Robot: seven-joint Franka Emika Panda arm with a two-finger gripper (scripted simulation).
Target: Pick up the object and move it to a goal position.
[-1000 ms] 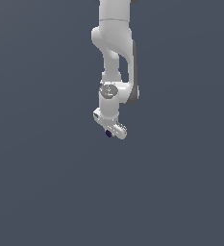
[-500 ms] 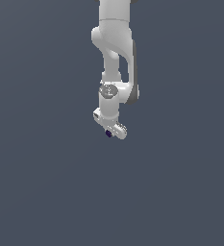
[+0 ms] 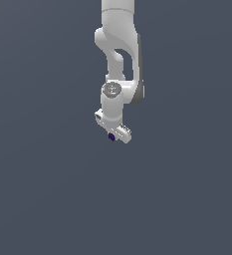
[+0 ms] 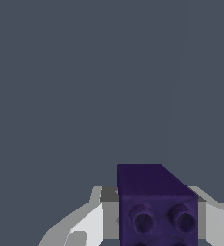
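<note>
Arm: my white arm hangs down from the upper edge of the exterior view, with the wrist turned so that my hand points downward at a slant
Gripper: my gripper is the lowest part of the arm, hanging over plain dark grey ground
Gripper state: my fingers are clamped on the object, one on each flank of it, pads pressed to its sides
Object: the object is a dark purple blocky piece sitting between my fingertips, gripped and carried in the air
Object detail: the wrist view shows round studs on the face turned to the camera, two of them plain and the rest cut off by the frame edge
Object in exterior view: only a small dark purple speck shows at the tip of my gripper, partly hidden by the white fingers
Contact with ground: the object touches nothing but my fingers, as far as the wrist view shows; grey ground fills the space beyond it
Surroundings: flat uniform grey on every side of my gripper in both views
Goal position: I cannot tell where it lies
</note>
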